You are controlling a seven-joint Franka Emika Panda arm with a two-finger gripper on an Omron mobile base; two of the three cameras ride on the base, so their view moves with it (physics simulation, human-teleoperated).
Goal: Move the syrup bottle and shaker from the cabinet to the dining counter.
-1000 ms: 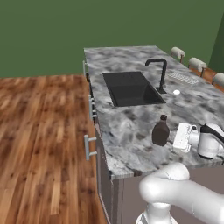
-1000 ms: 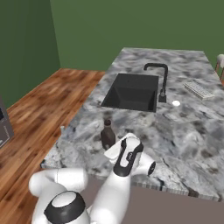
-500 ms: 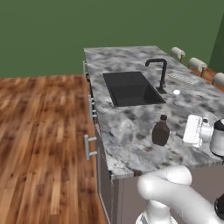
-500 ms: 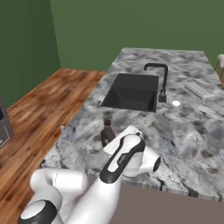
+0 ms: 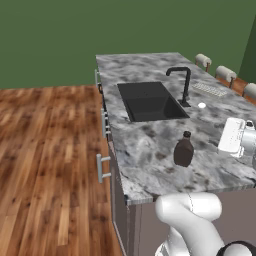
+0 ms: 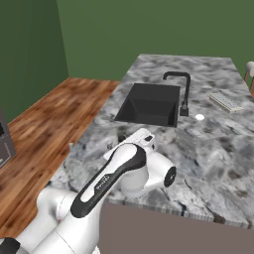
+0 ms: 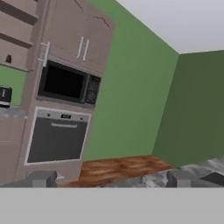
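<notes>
Nearest, the end effector (image 7: 112,179) is standing spread wide and holding nothing, its fingertips (image 7: 42,178) far apart in the hand view, which is facing a distant microwave (image 7: 68,84) and oven (image 7: 57,135). The left base view is showing the syrup bottle (image 5: 183,149) standing upright near the counter's (image 5: 145,150) near edge; the arm is blocking it in the right base view. Farther off, the black sink (image 5: 150,101) and faucet (image 5: 184,84) are sitting.

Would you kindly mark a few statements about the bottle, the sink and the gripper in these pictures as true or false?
1. The syrup bottle stands upright on the dining counter. True.
2. The bottle lies inside the sink. False: it stands on the stone, nearer the robot than the sink.
3. The gripper is shut on the bottle. False: its fingers are wide apart and hold nothing.
4. A black faucet rises beside the sink. True.
</notes>
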